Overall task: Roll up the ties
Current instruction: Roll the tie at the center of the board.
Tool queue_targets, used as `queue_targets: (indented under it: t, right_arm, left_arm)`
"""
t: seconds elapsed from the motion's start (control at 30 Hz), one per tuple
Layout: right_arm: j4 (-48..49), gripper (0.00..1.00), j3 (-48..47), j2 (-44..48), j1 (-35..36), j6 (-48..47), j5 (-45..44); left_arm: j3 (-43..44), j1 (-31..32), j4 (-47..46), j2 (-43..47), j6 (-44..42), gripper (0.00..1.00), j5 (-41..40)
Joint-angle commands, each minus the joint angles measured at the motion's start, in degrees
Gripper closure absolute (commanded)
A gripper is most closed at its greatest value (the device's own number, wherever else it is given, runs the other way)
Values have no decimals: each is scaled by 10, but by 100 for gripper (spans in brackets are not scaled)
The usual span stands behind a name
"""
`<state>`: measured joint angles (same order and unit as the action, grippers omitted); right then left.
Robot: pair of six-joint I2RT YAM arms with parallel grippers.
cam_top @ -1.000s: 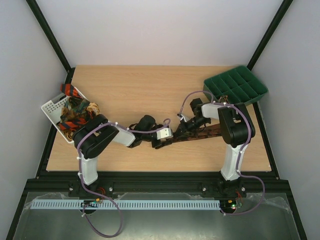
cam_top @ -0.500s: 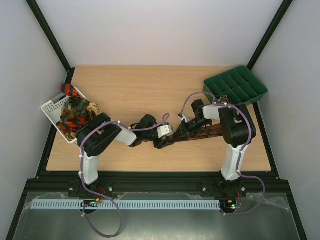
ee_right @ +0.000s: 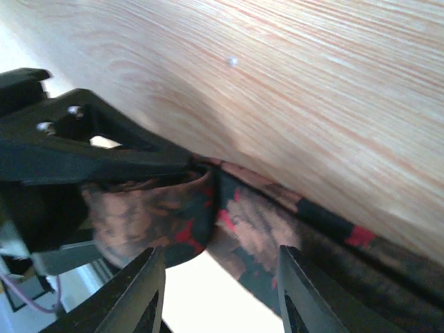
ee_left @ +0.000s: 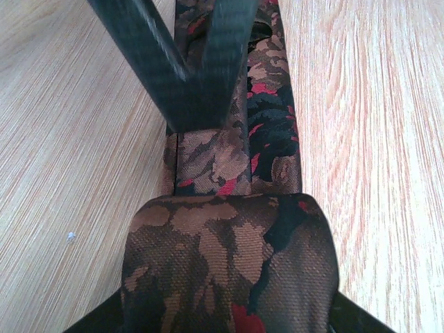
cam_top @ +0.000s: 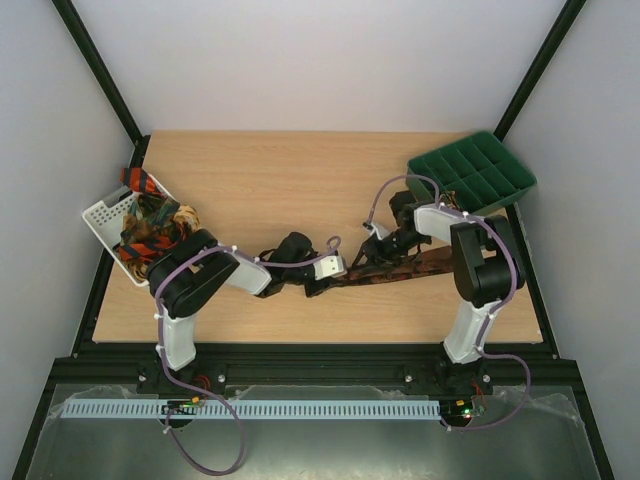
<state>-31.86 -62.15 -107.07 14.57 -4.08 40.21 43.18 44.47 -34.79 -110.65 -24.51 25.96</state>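
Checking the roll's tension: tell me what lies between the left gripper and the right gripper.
Only a short stretch of the dark brown tie, running from the left gripper to the right gripper; the top external view shows it.

The dark brown tie [ee_left: 229, 270] is cut by the left wrist view's bottom edge; from above, the right arm [cam_top: 482, 265] covers its right end.

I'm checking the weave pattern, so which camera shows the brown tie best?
The left wrist view: the brown tie fills the frame, its brown, black and red pattern sharp. The top external view shows only a thin dark strip; the right wrist view, a blurred rolled end.
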Motion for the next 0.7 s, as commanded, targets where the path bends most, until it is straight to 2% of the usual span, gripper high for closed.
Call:
queue_targets:
  t: [0.0,0.17,0.33,0.4,0.5,0.53,0.67]
  right_arm:
    - [-54,53,1,36,3,26,45]
    - [6,53,15,13,26,76,83]
    - [30,56,0,-22,40,78,72]
    - [26,63,-4,-35,40,69,62]
    - [21,92,-1,-40,39,50,32]
    - [19,98,2,-37,38,43,22]
    - [20,99,21,-30,27,15,-26]
  left_arm:
    - [-22,5,83,-9,-26,63,-35]
    - [-18,6,86,-11,-29,62,-33]
    - [-9,6,95,-12,-35,61,-36]
    - [-6,6,100,-13,-39,61,-35]
    - [-3,5,104,-14,-42,60,-32]
    - [-3,5,106,-15,-42,60,-30]
    - [-1,-6,104,-8,-33,52,-2]
